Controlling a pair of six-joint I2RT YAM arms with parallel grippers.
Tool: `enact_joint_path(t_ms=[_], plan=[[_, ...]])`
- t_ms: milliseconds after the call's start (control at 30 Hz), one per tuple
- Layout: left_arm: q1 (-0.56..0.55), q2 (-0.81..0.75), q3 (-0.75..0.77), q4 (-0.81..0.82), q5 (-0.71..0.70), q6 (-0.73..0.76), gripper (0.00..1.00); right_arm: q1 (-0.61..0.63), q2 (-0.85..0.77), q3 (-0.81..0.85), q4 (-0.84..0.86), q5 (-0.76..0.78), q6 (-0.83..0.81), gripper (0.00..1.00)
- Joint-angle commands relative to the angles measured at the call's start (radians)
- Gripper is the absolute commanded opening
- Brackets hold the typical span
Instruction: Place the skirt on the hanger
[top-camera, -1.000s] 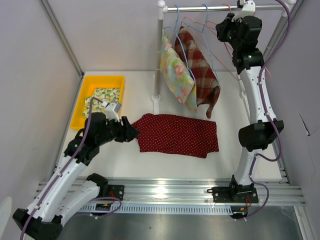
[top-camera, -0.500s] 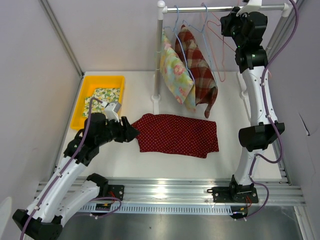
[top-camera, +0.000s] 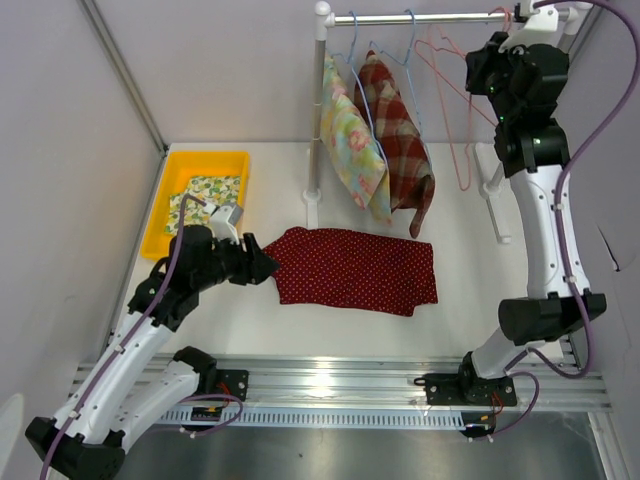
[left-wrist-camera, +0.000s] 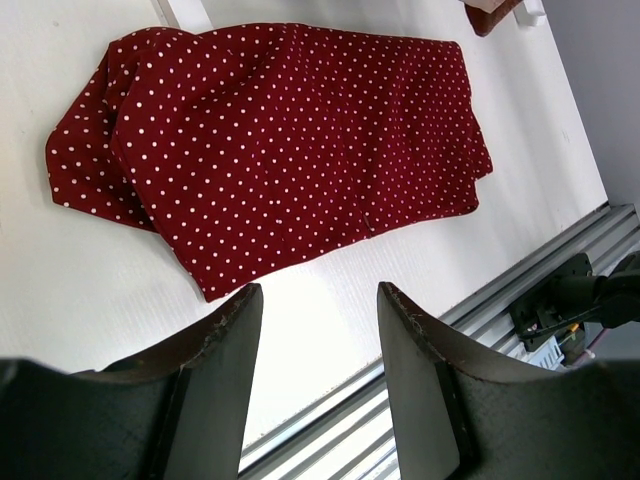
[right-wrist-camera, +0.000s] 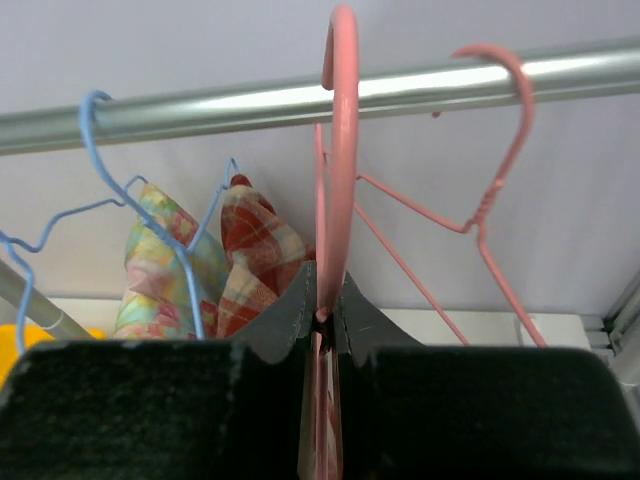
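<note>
The red polka-dot skirt (top-camera: 355, 268) lies flat on the white table, also in the left wrist view (left-wrist-camera: 290, 140). My left gripper (top-camera: 262, 262) is open and empty at the skirt's left edge, well above the table (left-wrist-camera: 318, 295). My right gripper (top-camera: 487, 75) is up by the rail (top-camera: 420, 17), shut on a pink wire hanger (right-wrist-camera: 340, 150) just below its hook. The hook is at rail height. The hanger's frame (top-camera: 462, 150) hangs below the gripper.
A second pink hanger (right-wrist-camera: 490, 180) hangs on the rail to the right. Blue hangers (top-camera: 372, 110) carry a floral and a plaid garment (top-camera: 400, 140) left of it. A yellow bin (top-camera: 170, 180) with folded cloth stands at the back left. The rack's white post (top-camera: 318, 120) stands behind the skirt.
My right arm has moved right along the rail with the pink hanger in its grip, away from the hung garments. The left arm and skirt have not moved.
</note>
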Motion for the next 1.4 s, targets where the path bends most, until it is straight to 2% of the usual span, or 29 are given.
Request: enact_joint_path(t_ms=[0, 67, 200, 300, 433, 533, 667, 700, 733, 800, 867, 900, 933, 967, 1033, 1067, 1167, 1333, 1367], plan=[[-0.005, 0.006, 0.029, 0.034, 0.021, 0.018, 0.55, -0.008, -0.117, -0.011, 0.011, 0.047, 0.000, 0.00], [-0.005, 0.012, 0.030, 0.038, 0.024, 0.019, 0.55, -0.008, -0.163, -0.039, -0.016, 0.076, 0.012, 0.00], [-0.005, 0.024, 0.046, 0.049, 0.035, 0.019, 0.56, -0.015, -0.382, -0.206, -0.040, 0.102, 0.034, 0.00], [-0.005, 0.026, 0.067, 0.047, 0.042, 0.016, 0.56, -0.017, -0.531, -0.274, -0.094, 0.015, 0.065, 0.00], [-0.005, 0.020, 0.101, 0.041, 0.045, 0.007, 0.57, -0.017, -0.653, -0.336, -0.221, -0.259, 0.147, 0.00], [-0.007, 0.020, 0.124, 0.026, 0.045, 0.013, 0.57, -0.017, -0.743, -0.382, -0.281, -0.387, 0.190, 0.00], [-0.005, 0.001, 0.144, 0.000, 0.038, 0.007, 0.57, -0.017, -0.777, -0.445, -0.344, -0.646, 0.238, 0.00], [-0.005, -0.014, 0.149, -0.003, 0.030, -0.002, 0.57, -0.017, -0.786, -0.482, -0.320, -0.699, 0.261, 0.00], [-0.005, -0.025, 0.155, -0.009, 0.016, -0.010, 0.57, -0.015, -0.805, -0.534, -0.225, -0.759, 0.343, 0.00], [-0.005, -0.066, 0.161, -0.028, -0.030, -0.037, 0.57, 0.000, -0.837, -0.741, -0.096, -0.868, 0.457, 0.00], [-0.005, -0.095, 0.165, -0.038, -0.066, -0.060, 0.57, 0.098, -0.874, -0.839, -0.059, -0.828, 0.470, 0.00], [-0.005, -0.110, 0.165, -0.042, -0.080, -0.077, 0.57, 0.148, -0.880, -0.884, -0.075, -0.712, 0.441, 0.00], [-0.005, -0.133, 0.166, -0.046, -0.093, -0.085, 0.57, 0.204, -0.885, -0.912, -0.076, -0.659, 0.424, 0.00], [-0.005, -0.141, 0.170, -0.049, -0.099, -0.091, 0.57, 0.326, -0.876, -0.935, -0.051, -0.615, 0.415, 0.00], [-0.005, -0.147, 0.176, -0.065, -0.099, -0.094, 0.57, 0.455, -0.854, -1.010, 0.025, -0.495, 0.411, 0.00], [-0.005, -0.144, 0.178, -0.071, -0.102, -0.094, 0.57, 0.585, -0.834, -1.030, 0.042, -0.435, 0.389, 0.00], [-0.005, -0.143, 0.146, -0.077, -0.099, -0.106, 0.57, 0.763, -0.748, -1.111, 0.155, -0.288, 0.365, 0.00], [-0.019, -0.147, 0.034, -0.042, -0.093, -0.155, 0.54, 0.825, -0.652, -1.312, 0.413, -0.177, 0.378, 0.00], [-0.025, -0.152, -0.027, -0.019, -0.099, -0.166, 0.54, 0.824, -0.644, -1.341, 0.446, -0.162, 0.378, 0.00]])
